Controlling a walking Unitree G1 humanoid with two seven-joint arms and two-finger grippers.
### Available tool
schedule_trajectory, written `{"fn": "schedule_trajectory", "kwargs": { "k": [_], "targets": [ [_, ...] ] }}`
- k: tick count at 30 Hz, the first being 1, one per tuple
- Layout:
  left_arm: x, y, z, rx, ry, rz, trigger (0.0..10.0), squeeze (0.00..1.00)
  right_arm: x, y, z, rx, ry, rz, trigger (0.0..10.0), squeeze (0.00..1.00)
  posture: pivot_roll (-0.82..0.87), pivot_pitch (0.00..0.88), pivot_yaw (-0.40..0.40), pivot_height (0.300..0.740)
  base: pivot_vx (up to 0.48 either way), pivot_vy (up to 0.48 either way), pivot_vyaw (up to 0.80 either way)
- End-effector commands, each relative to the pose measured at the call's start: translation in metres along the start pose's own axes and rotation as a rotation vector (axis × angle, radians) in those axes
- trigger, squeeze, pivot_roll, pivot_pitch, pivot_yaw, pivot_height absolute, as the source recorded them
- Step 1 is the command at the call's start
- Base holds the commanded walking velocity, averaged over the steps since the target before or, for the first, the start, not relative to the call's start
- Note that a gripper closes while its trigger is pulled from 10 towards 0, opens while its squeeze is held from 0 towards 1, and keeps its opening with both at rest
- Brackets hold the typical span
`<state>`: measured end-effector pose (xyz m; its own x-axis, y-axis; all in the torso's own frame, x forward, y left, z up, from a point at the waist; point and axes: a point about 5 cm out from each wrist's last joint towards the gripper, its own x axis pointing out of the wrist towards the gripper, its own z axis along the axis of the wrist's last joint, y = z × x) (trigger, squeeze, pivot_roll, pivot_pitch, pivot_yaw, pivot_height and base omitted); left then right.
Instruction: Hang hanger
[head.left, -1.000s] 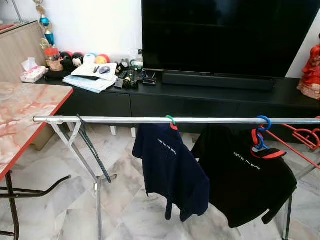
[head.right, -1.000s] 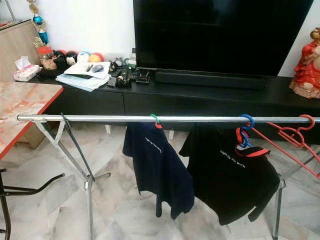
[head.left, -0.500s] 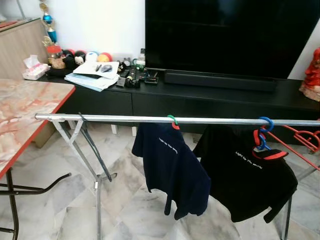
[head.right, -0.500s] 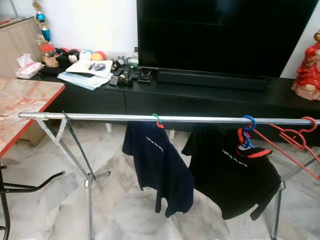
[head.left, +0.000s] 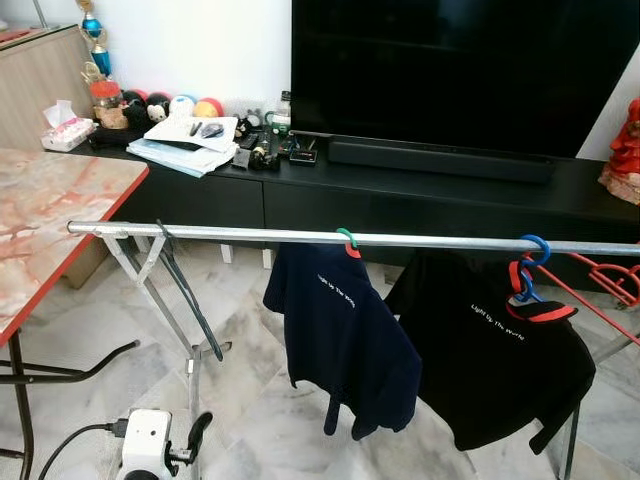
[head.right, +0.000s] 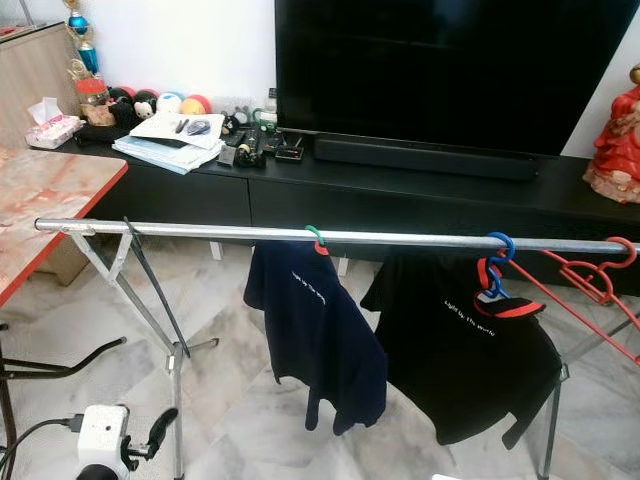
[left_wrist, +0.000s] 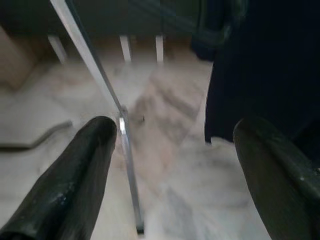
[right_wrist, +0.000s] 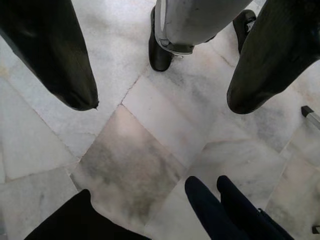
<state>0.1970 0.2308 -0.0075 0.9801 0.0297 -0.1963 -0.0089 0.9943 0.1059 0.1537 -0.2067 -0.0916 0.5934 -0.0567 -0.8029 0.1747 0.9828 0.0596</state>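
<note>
Hanging from the steel rail (head.left: 230, 234), which runs left to right across the head views, are a navy shirt (head.left: 345, 340) on a green-hooked hanger (head.left: 345, 240) and a black shirt (head.left: 495, 360) on a blue-hooked hanger (head.left: 528, 262). Empty red hangers (head.left: 605, 275) are hooked at the rail's far right end. The left pincer (head.left: 190, 440) is seen low at the bottom edge, below the rail's left leg, fingers spread and empty. The right pincer (right_wrist: 162, 100) is pointed down at the marble floor (right_wrist: 135, 150), likewise spread and holding nothing. No hanger is held, so the grasp is judged not yet begun. The red hangers lie up and to the right, nearer the right arm.
</note>
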Motion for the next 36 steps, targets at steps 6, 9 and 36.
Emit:
{"fn": "schedule_trajectory", "kwargs": {
  "k": [6,9,36],
  "targets": [
    [-0.038,-0.014,0.006,-0.006,-0.02,-0.047,10.0,0.0,-0.001,-0.007,-0.002,0.015,0.002,-0.023,10.0,0.0,0.05,0.0,-0.042,0.74,0.0,0.0,0.0],
    [-0.032,-0.013,-0.008,-0.009,0.054,-0.036,10.0,0.0,-0.002,-0.007,-0.002,0.016,0.003,-0.026,10.0,0.0,0.06,0.0,-0.044,0.74,0.0,0.0,0.0],
    [-0.003,-0.001,-0.064,-0.072,0.582,0.078,10.0,0.0,-0.001,0.003,-0.006,0.05,-0.005,-0.022,10.0,0.0,0.0,0.0,-0.001,0.74,0.0,0.0,0.0]
  ]
}}
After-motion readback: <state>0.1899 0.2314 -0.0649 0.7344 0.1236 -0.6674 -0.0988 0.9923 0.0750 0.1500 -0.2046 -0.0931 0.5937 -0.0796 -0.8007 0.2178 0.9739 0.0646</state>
